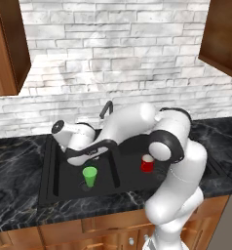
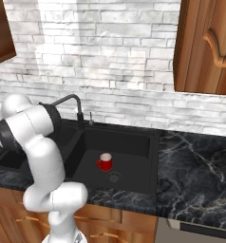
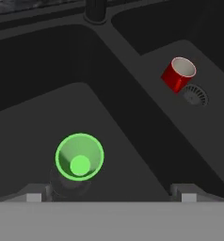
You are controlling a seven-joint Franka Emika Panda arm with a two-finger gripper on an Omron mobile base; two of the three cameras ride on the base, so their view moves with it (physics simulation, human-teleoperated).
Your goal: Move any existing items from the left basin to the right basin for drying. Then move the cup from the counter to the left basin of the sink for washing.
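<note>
The green cup (image 1: 90,176) (image 3: 79,156) stands upright on the floor of the left basin (image 1: 64,183) (image 3: 34,127), over its drain. My gripper (image 1: 86,158) (image 3: 109,195) hangs open just above the cup. Its fingertips (image 3: 36,196) are spread wide and hold nothing. The red cup (image 1: 147,163) (image 2: 105,162) (image 3: 178,74) with the white inside sits in the right basin (image 1: 132,173) (image 2: 129,142) (image 3: 147,28), beside the round grey drain (image 3: 195,95). A black ridge (image 1: 113,168) (image 3: 132,94) parts the two basins.
The curved black faucet (image 1: 106,108) (image 2: 70,102) rises behind the sink, close to my arm's forearm. Black marble counter (image 1: 15,166) (image 2: 195,175) runs on both sides. Wooden wall cabinets (image 1: 8,44) (image 2: 207,45) hang above, against a white brick wall.
</note>
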